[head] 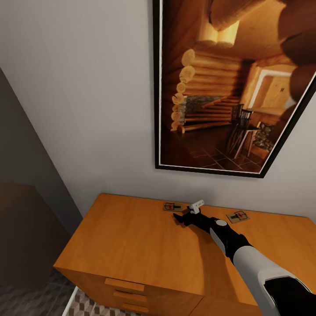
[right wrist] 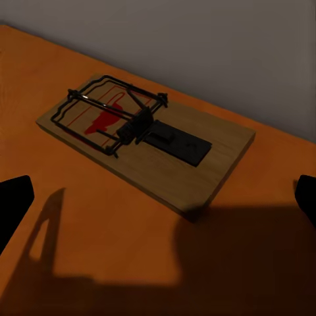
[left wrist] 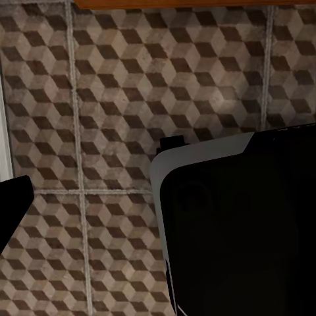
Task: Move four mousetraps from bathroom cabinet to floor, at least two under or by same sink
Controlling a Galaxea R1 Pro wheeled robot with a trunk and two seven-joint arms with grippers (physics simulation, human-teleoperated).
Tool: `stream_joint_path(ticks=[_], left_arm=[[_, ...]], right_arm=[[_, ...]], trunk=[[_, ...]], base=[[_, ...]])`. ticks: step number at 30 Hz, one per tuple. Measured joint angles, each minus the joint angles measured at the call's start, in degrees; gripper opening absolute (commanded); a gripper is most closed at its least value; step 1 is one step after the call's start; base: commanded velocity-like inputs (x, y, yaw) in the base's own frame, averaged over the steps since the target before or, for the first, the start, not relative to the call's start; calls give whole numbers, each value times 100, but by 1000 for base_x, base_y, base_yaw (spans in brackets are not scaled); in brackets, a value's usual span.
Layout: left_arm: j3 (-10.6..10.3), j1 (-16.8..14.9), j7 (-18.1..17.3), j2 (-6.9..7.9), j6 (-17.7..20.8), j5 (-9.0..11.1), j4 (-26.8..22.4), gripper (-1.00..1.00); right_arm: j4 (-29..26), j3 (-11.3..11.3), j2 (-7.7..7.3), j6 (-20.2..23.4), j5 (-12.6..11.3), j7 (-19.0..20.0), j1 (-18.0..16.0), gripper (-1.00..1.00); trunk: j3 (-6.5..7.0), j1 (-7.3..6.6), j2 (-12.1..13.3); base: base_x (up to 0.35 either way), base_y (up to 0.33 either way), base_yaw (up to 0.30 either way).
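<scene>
Two mousetraps lie on the flat top of the orange-brown cabinet (head: 123,237) near the wall: one (head: 172,206) toward the middle, the other (head: 237,216) further right. My right gripper (head: 179,218) hovers low over the top just in front of the middle mousetrap (right wrist: 145,141), open, its dark fingertips (right wrist: 13,204) wide apart with nothing between them. In the left wrist view the cube-patterned bathroom floor (left wrist: 112,99) lies below, and one dark finger (left wrist: 12,207) of the left gripper stands at the picture's edge, so that gripper reads as open and empty. The sink is out of view.
A large framed picture of a log interior (head: 228,87) hangs on the wall right above the cabinet. Drawer fronts with bar handles (head: 124,284) face me. A dark wall (head: 26,184) stands left of the cabinet. My own dark body (left wrist: 237,224) covers part of the floor.
</scene>
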Motion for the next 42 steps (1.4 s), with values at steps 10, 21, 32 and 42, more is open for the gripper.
stream_joint_path(ticks=[10, 21, 32, 42], left_arm=[[0, 0, 0, 0, 0, -1, 0, 100], [0, 0, 0, 0, 1, 0, 0, 100], [0, -1, 0, -1, 1, 1, 1, 100], [0, -1, 0, -1, 4, -1, 1, 100]], right_arm=[[-90, 160, 1, 9, 343, -11, 1, 100], [-111, 186, 2, 11, 444, -4, 1, 100], [-117, 202, -9, -3, 449, 9, 2, 100], [-117, 201, -13, -3, 448, 9, 2, 100]], trunk=[[0, 0, 0], [0, 0, 0], [0, 1, 1], [0, 1, 1]], base=[[0, 0, 0], [0, 0, 0], [0, 0, 0], [0, 0, 0]])
